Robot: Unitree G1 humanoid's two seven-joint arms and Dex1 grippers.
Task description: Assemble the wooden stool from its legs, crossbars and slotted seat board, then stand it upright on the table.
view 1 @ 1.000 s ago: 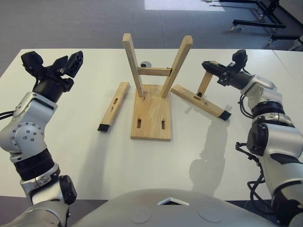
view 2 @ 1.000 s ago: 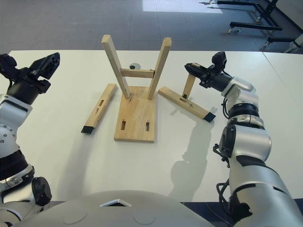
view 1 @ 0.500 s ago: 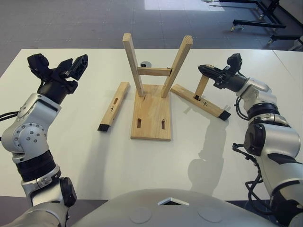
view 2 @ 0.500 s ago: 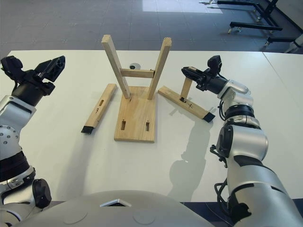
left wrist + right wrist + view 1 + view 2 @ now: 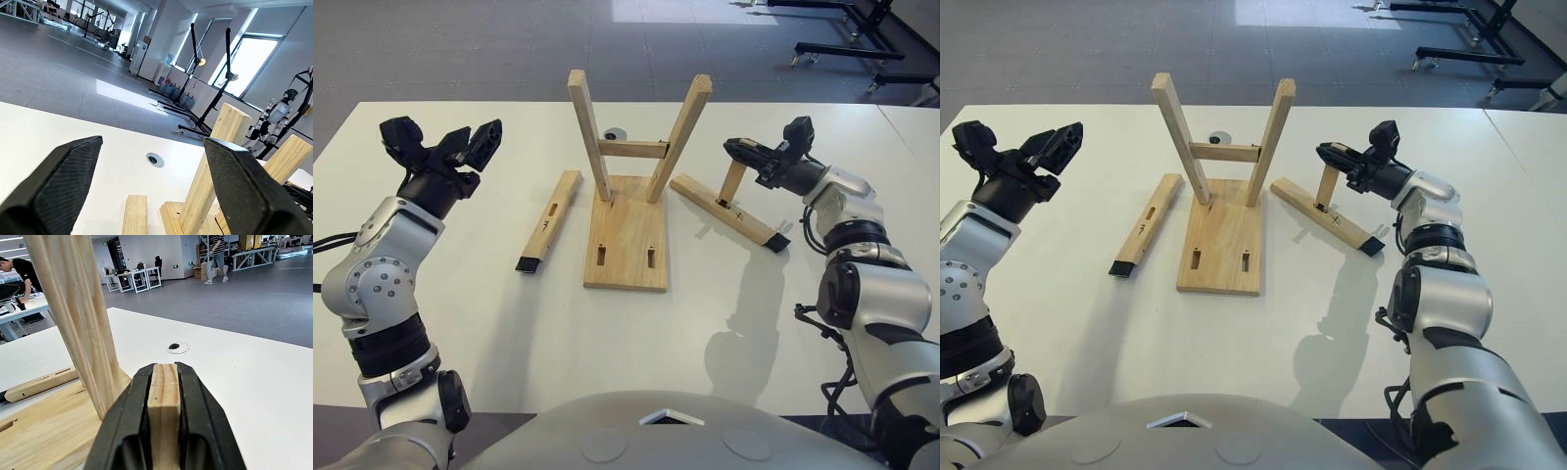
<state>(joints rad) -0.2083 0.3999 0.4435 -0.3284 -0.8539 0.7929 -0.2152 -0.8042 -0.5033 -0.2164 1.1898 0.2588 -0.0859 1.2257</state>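
The slotted seat board [image 5: 626, 240] lies flat mid-table. Two legs [image 5: 589, 132] stand in its far slots, joined by a crossbar [image 5: 632, 149]. A loose leg [image 5: 548, 220] lies left of the board. Another leg [image 5: 726, 210] lies to its right, with a short crossbar [image 5: 733, 184] standing up from it. My right gripper [image 5: 746, 153] is shut on that crossbar's top end [image 5: 163, 396]. Raised over the table's left side, my left gripper [image 5: 450, 149] is open with nothing in it, its fingers [image 5: 58, 183] pointing toward the standing legs [image 5: 215, 161].
A round cable grommet [image 5: 614, 132] sits in the table behind the stool parts. The table's near half and far left are bare white surface. Beyond the far edge is open floor with metal stands [image 5: 847, 44].
My left gripper has moved right, toward the parts, staying open. My right hand has shifted slightly left and lower, still holding the short crossbar.
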